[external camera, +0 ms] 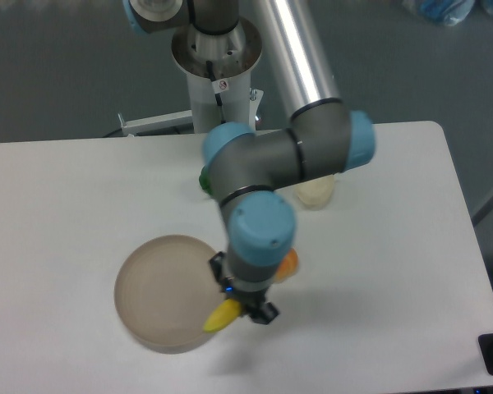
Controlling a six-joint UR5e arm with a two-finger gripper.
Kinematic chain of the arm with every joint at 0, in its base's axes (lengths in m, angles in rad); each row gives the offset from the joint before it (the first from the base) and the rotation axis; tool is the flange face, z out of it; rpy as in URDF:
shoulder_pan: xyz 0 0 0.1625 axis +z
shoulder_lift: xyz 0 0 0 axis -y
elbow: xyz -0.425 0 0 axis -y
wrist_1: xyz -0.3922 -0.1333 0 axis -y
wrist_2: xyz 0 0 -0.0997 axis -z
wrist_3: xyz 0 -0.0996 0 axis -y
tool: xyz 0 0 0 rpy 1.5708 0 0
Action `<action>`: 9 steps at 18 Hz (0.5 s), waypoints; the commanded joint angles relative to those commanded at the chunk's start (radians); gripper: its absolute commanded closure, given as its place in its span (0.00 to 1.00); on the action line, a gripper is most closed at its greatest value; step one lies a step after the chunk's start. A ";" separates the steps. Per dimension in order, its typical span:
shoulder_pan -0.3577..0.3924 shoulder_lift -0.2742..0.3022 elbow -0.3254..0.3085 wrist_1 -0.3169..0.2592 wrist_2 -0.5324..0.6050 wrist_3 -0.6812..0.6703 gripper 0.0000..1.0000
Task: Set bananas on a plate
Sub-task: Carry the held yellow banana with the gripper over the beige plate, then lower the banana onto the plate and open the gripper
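Arm bent low, hand [240, 305] apparently gripping banana [221, 317] over plate [160, 287] rim

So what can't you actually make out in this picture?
- Banana: only its yellow tip shows; the tool and arm cover the rest.
- Orange bread roll: a sliver shows beside the wrist.
- Green pepper: mostly behind the elbow.
- Whether the banana touches the plate: cannot tell.

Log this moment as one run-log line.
phase: carry | hand: shut on curved yellow banana | position: over right edge of round beige-brown plate | banana: not yet released
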 joint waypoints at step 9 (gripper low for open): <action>-0.051 -0.057 -0.031 0.002 0.006 -0.094 0.85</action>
